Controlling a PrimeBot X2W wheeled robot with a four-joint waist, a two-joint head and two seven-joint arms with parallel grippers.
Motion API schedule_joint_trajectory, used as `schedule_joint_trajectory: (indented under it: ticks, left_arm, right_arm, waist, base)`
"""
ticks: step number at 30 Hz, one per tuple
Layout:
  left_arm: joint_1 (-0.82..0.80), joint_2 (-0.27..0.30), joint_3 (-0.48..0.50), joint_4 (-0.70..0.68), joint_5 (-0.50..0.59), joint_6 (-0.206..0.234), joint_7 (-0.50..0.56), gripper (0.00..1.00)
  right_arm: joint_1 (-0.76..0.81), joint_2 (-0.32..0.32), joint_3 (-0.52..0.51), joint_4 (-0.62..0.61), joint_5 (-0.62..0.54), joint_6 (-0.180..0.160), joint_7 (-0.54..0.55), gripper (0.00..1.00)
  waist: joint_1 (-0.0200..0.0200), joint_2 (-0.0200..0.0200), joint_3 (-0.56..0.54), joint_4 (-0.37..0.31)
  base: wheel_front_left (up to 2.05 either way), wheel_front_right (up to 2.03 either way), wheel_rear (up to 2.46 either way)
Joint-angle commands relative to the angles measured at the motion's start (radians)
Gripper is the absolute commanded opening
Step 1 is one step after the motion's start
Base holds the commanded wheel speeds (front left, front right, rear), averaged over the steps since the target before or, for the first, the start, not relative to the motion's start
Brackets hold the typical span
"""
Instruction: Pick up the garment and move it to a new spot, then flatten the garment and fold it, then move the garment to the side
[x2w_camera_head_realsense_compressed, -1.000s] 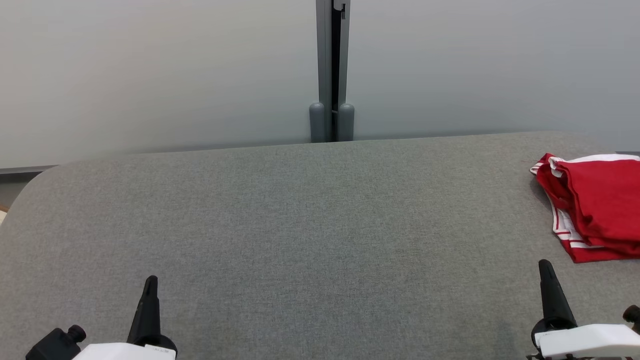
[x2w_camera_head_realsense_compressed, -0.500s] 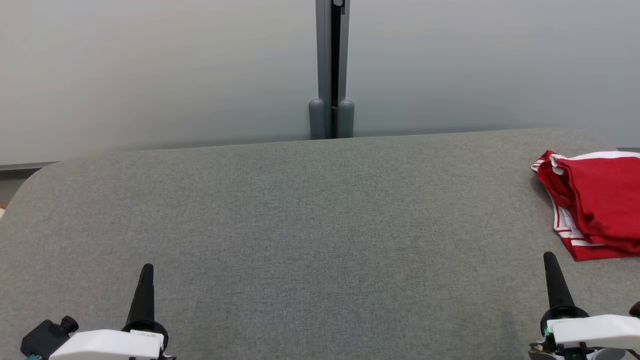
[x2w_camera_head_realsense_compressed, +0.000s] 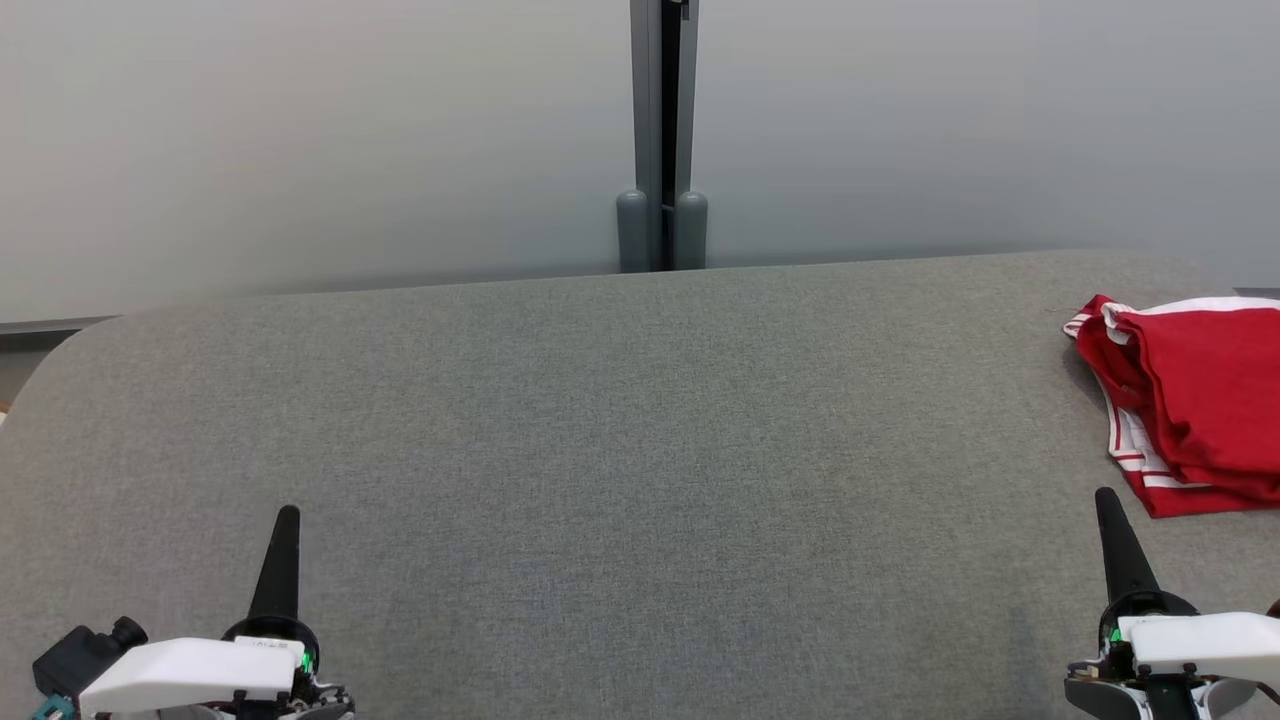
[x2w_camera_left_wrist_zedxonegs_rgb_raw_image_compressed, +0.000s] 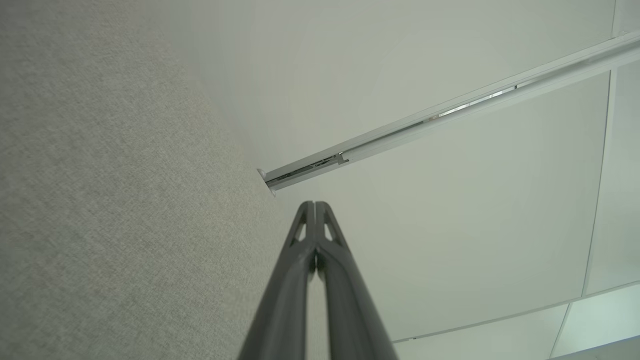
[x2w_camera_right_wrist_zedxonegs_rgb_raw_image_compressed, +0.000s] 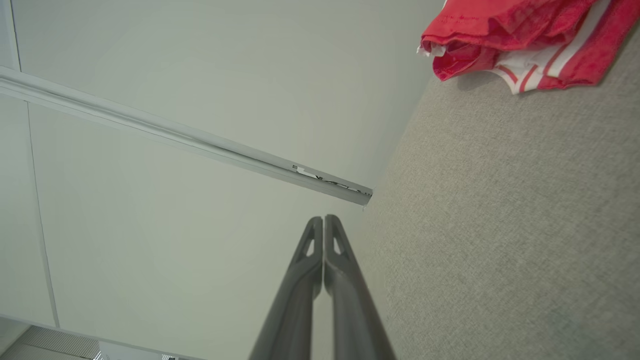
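**A:** Where is the garment?

**B:** The red garment (x2w_camera_head_realsense_compressed: 1195, 400), with white stripes along its hems, lies folded in layers at the far right of the grey fabric-topped bench (x2w_camera_head_realsense_compressed: 640, 450). The edge of the head view cuts part of it off.

**A:** Is either arm holding it?

**B:** No. The right gripper (x2w_camera_head_realsense_compressed: 1105, 497) is near the garment's closest corner, apart from the cloth and pointing toward the far edge of the bench. Its two dark fingers (x2w_camera_right_wrist_zedxonegs_rgb_raw_image_compressed: 345, 280) are pressed together along their length with nothing between them.

**A:** And the other one?

**B:** The left gripper (x2w_camera_head_realsense_compressed: 287, 515) is low on the opposite side, well apart from the garment. It is clenched in the same way and empty, and the left wrist view shows its tips meeting.

**A:** What is behind the bench?

**B:** Pale wall panels (x2w_camera_head_realsense_compressed: 300, 150), joined by a grey post (x2w_camera_head_realsense_compressed: 661, 140) that stands at the middle of the bench's far edge.
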Motion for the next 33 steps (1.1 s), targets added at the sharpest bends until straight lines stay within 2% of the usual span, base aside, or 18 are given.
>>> schedule_joint_trajectory:
  ticks: [1, 33]
  left_arm:
    - [-0.026, 0.007, 0.007, -0.004, -0.017, -0.007, 0.004, 0.00]
    - [-0.097, 0.002, 0.046, 0.040, -0.265, -0.034, 0.075, 0.00]
  right_arm:
    - [-0.019, -0.003, -0.004, -0.001, 0.016, 0.000, 0.007, 0.00]
    - [-0.068, 0.012, -0.056, 0.019, 0.263, 0.000, 0.079, 0.00]
  waist:
    - [0.0000, 0.0000, 0.000, 0.000]
    - [0.0000, 0.0000, 0.024, -0.003]
  base:
    - [0.00, 0.00, 0.00]
    - [0.00, 0.00, 0.00]
